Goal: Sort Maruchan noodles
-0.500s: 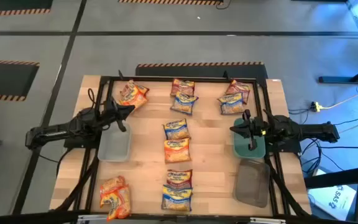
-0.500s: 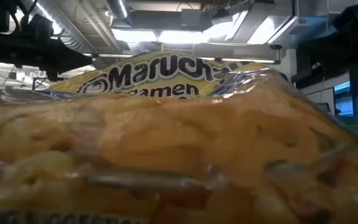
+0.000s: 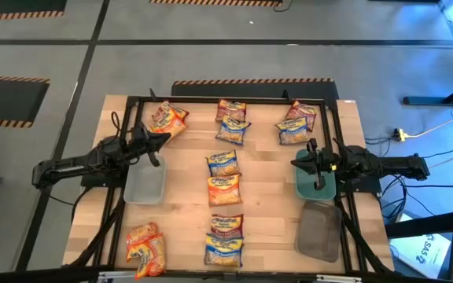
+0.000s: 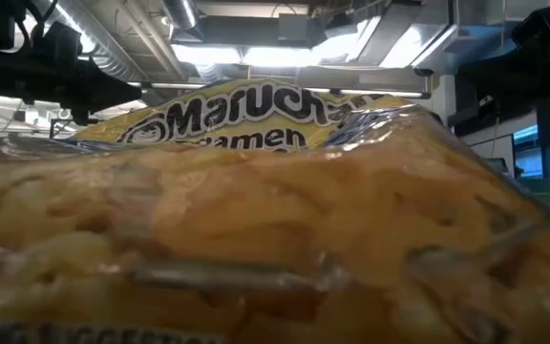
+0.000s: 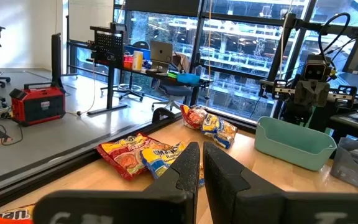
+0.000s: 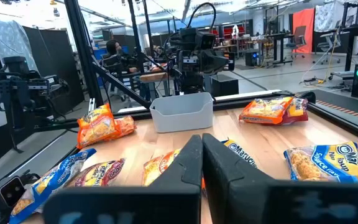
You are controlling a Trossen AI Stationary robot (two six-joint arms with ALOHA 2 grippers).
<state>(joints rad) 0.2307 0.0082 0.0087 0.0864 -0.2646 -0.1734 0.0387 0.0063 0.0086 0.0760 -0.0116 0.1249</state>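
Across the bench the Maruchan noodles lie scattered: a column down the frame's middle, clusters along the top, one orange pair at lower left. Left pincer hangs above the clear tray, right pincer over the teal tray, both pinched narrow, holding nothing.

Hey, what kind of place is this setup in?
Probably a robotics lab or workshop: hazard-striped floor markings, desks with a laptop by large windows, and a wooden table inside a black frame.
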